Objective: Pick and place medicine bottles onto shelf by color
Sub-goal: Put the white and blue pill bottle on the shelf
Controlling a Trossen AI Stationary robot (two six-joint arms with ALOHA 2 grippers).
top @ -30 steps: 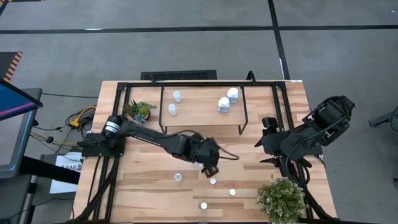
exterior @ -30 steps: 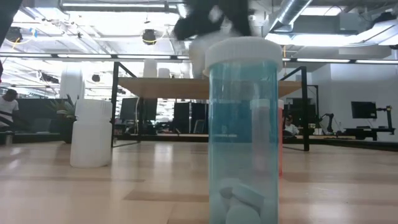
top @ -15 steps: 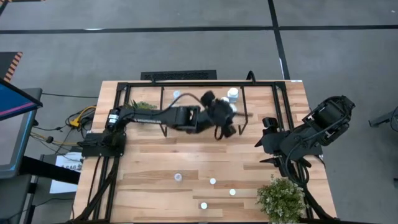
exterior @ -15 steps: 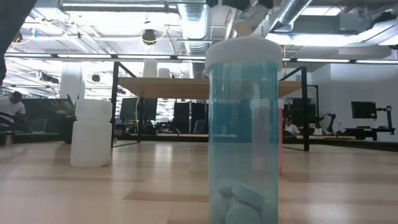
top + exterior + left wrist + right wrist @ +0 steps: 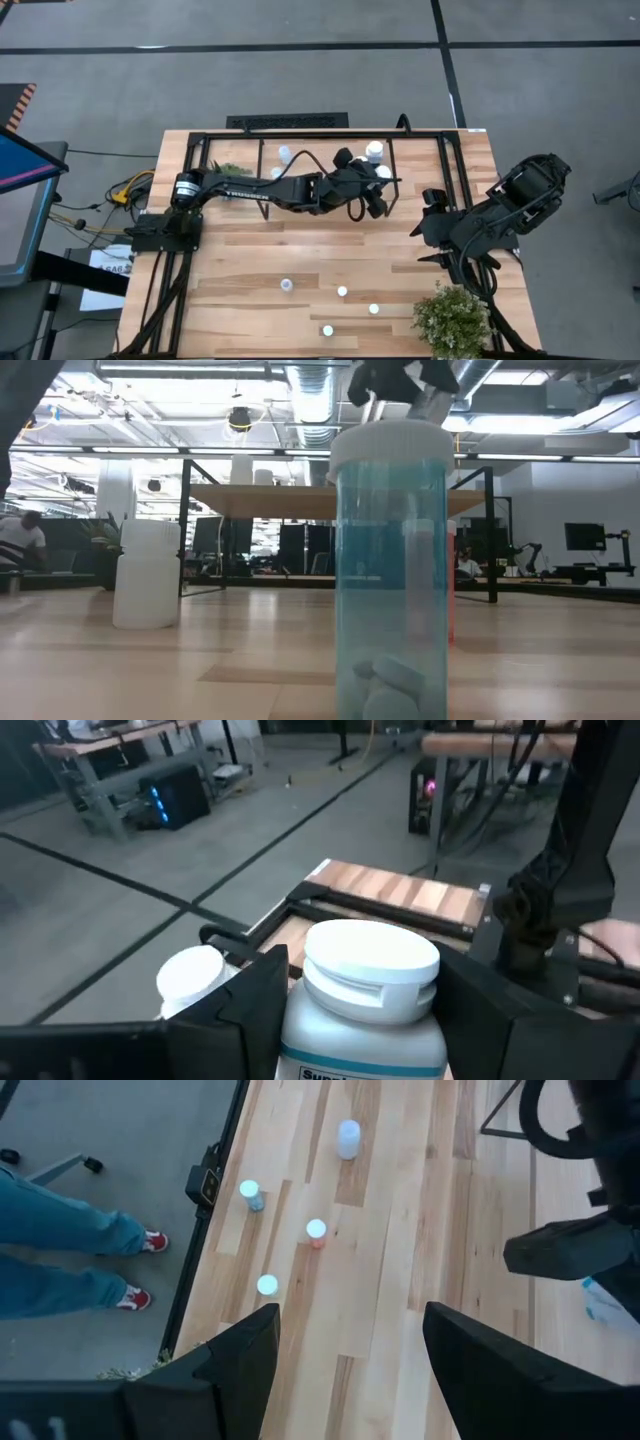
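Note:
My left gripper [image 5: 378, 186] reaches over the right part of the light-wood shelf [image 5: 320, 155] and is shut on a bigger white bottle [image 5: 370, 960] with a teal band on its label. Another white bottle [image 5: 374, 150] stands on the shelf just beyond it, and two small ones [image 5: 284, 153] stand on the shelf's left part. Several small bottles [image 5: 342, 291] stand on the table near the front, among them a blue one close to the low camera [image 5: 390, 570]. My right gripper [image 5: 432, 226] is open and empty at the table's right side. My left gripper pinches the white bottle's body [image 5: 300, 1045] just below the cap, one finger [image 5: 250, 1010] on each side. The bottle stands upright in the hold, above the shelf's right part. Its bottom is hidden, so I cannot tell whether it touches the board.
A potted plant [image 5: 232, 168] stands at the shelf's left end and another [image 5: 452, 318] at the table's near right corner. A big white bottle [image 5: 148, 575] stands on the table. A person's legs [image 5: 60, 1250] show beside the table.
My left gripper has lifted the white bottle off the middle of the table. It has carried the bottle up and toward the far edge, over the shelf, then a little toward the right. The bottle has stayed upright. My right arm has kept still.

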